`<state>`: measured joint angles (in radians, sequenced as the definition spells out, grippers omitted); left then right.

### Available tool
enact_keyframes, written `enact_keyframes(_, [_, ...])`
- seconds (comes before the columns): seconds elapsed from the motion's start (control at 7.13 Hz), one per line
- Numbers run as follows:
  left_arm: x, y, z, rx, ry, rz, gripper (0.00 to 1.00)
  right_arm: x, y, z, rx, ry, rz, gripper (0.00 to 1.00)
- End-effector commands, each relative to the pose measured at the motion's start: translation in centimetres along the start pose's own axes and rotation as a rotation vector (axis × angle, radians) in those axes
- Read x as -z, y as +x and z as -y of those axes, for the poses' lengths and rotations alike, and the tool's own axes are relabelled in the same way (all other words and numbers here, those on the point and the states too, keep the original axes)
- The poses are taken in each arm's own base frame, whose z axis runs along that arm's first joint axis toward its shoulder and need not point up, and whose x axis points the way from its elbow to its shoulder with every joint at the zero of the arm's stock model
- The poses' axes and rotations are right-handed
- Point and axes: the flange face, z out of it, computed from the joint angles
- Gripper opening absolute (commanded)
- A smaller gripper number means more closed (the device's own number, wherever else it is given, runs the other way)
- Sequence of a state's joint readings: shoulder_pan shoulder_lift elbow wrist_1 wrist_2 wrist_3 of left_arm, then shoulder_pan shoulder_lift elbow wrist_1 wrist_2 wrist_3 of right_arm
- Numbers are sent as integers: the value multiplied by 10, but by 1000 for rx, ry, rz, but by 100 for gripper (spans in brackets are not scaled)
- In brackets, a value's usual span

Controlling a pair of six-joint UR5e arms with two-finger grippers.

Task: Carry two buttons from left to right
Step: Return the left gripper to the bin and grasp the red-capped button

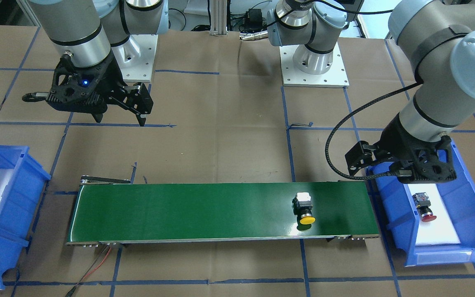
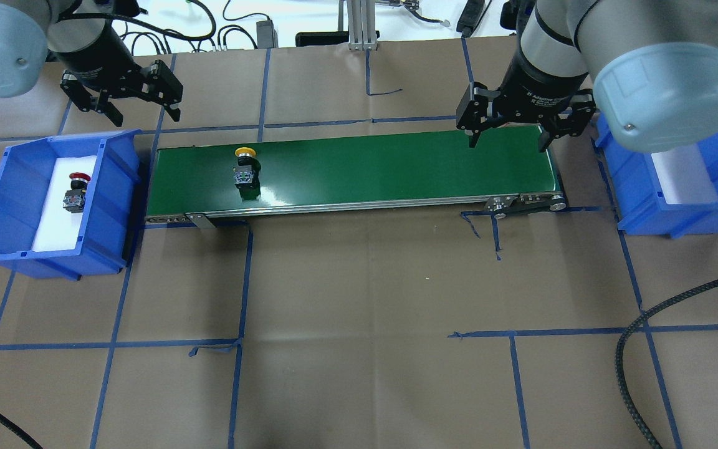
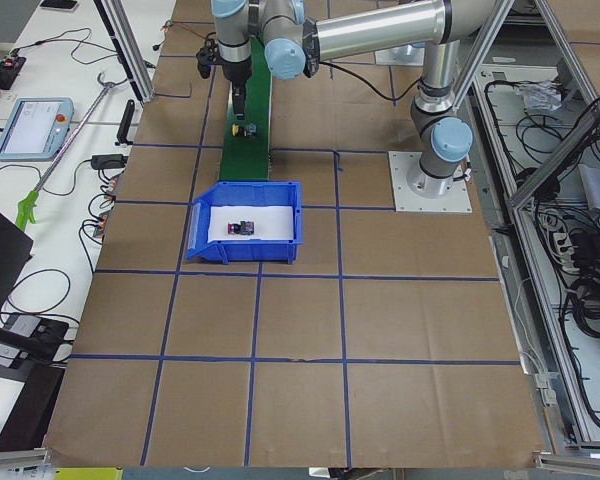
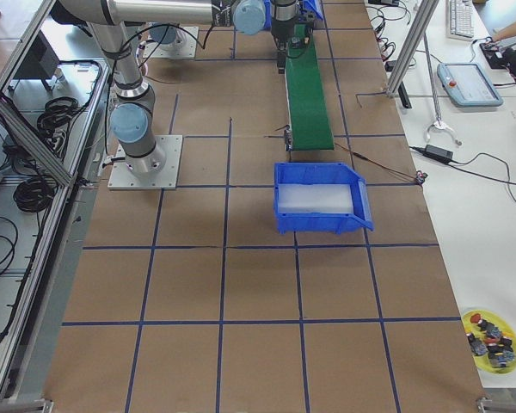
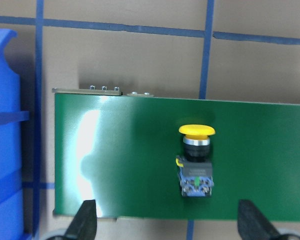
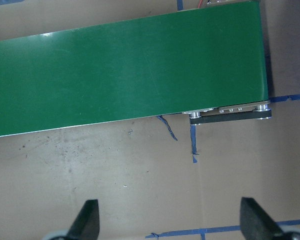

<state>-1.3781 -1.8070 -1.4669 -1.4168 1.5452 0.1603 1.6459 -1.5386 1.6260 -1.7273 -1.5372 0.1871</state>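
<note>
Sideways on the glossy green belt (image 2: 396,168): yellow mushroom button (image 2: 246,168), its screw terminals (image 5: 196,187) sharp only from the left wrist. Red button (image 2: 75,192) on white foam (image 2: 53,231) in blue bin (image 2: 113,206). Left gripper (image 2: 146,115), right gripper (image 2: 507,143): spread, empty.

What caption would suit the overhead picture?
Yellow button on the green belt, red button in the left bin; left gripper and right gripper open, empty.
</note>
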Motion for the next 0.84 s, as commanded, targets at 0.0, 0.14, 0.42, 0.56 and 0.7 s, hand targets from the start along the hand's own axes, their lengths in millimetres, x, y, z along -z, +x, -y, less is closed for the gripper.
enact_keyframes(0.0, [-5, -83, 5, -3, 1, 4, 100, -1, 1, 0, -2, -1, -2, 100])
enact_keyframes(0.14, [-10, -117, 4, 12, -4, 3, 100, -1, 0, 0, 0, -1, -2, 100])
enact_keyframes(0.42, [-21, -179, 2, -17, 7, 10, 100, -1, 0, 0, 0, -1, -2, 100])
enact_keyframes(0.56, [-36, -209, 3, -16, 0, 6, 100, -1, 0, 0, 0, -1, -2, 100])
enact_keyframes(0.7, [-47, -223, 7, -42, 14, 14, 100, -1, 0, 0, 0, -2, 0, 100])
